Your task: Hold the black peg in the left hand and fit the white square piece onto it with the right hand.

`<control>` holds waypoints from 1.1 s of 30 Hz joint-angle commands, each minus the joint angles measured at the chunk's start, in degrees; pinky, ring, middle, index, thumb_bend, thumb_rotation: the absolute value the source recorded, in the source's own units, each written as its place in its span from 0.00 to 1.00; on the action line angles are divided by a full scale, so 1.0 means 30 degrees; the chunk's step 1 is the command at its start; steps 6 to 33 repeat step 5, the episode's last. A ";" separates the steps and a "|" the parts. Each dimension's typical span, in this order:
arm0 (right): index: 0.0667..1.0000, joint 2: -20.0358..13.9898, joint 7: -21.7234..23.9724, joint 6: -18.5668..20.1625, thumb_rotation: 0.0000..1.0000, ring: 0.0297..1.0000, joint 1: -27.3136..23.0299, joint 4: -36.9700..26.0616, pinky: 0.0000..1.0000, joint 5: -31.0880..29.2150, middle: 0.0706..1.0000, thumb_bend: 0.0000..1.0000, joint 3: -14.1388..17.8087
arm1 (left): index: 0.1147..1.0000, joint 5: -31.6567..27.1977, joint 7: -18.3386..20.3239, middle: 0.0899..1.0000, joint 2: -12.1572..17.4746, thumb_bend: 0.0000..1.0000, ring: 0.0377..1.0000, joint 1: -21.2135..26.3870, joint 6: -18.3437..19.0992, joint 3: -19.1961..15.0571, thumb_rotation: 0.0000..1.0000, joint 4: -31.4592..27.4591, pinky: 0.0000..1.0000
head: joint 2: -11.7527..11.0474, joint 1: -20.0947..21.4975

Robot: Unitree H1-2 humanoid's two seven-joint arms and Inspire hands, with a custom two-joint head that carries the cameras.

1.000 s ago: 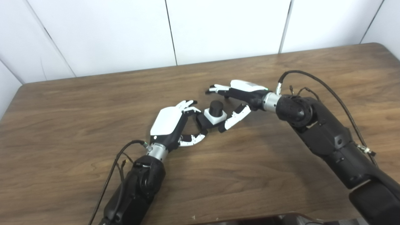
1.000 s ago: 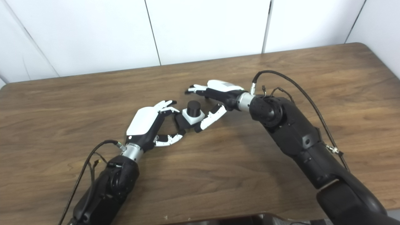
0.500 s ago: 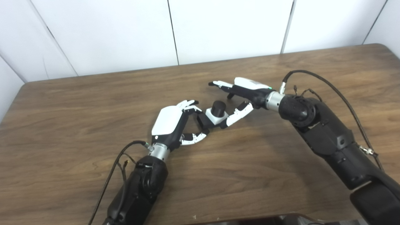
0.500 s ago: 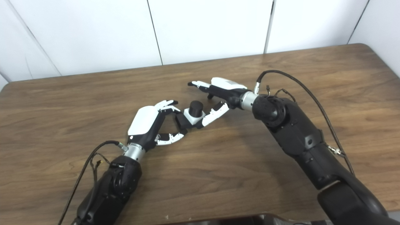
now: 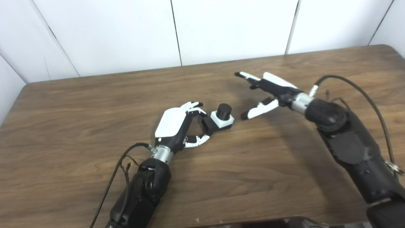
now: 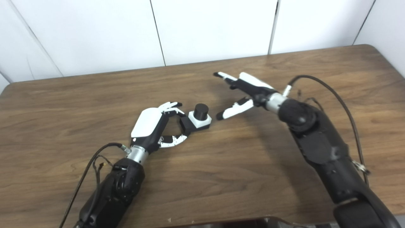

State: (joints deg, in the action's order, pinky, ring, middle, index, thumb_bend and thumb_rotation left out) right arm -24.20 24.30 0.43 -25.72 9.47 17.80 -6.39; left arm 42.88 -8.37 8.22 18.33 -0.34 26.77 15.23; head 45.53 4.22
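Observation:
The black peg (image 5: 224, 110) stands upright as a short dark cylinder, and the white square piece (image 5: 228, 121) sits around its foot. The peg's black base block (image 5: 208, 123) lies between the fingers and thumb of my left hand (image 5: 174, 125), which is shut on it just above the table. My right hand (image 5: 269, 91) is open to the right of the piece, fingers spread and holding nothing. A small gap separates its thumb tip (image 6: 221, 114) from the white piece (image 6: 204, 122).
A brown wooden table (image 5: 95, 95) runs to a white panelled wall (image 5: 126, 31) at the back. Black cables loop off both forearms, one by the right wrist (image 5: 348, 85). Nothing else lies on the tabletop.
My right hand has let go of the white piece and drawn back to the right and away, fingers spread. Peg and piece stay together in my left hand.

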 commanded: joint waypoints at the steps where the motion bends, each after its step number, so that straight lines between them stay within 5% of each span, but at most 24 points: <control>1: 1.00 -0.0167 -0.0801 -0.0423 0.47 0.99 -0.0040 -0.1084 0.93 -0.1450 1.00 1.00 0.1099 | 0.54 0.0107 0.1104 0.86 0.0160 0.69 0.89 -0.0514 0.0771 0.0173 0.23 0.0716 0.81 | 0.0067 0.0068; 5: 0.99 -0.0066 -0.1142 -0.0275 0.43 0.99 0.1062 -0.1862 0.95 -0.2889 1.00 0.99 0.2186 | 0.53 0.0108 0.1034 0.85 0.0180 0.70 0.89 -0.0473 0.0606 0.0166 0.22 0.0875 0.80 | 0.0103 0.0201; 33: 0.99 -0.0066 -0.1142 -0.0275 0.43 0.99 0.1062 -0.1862 0.95 -0.2889 1.00 0.99 0.2186 | 0.53 0.0108 0.1034 0.85 0.0180 0.70 0.89 -0.0473 0.0606 0.0166 0.22 0.0875 0.80 | 0.0103 0.0201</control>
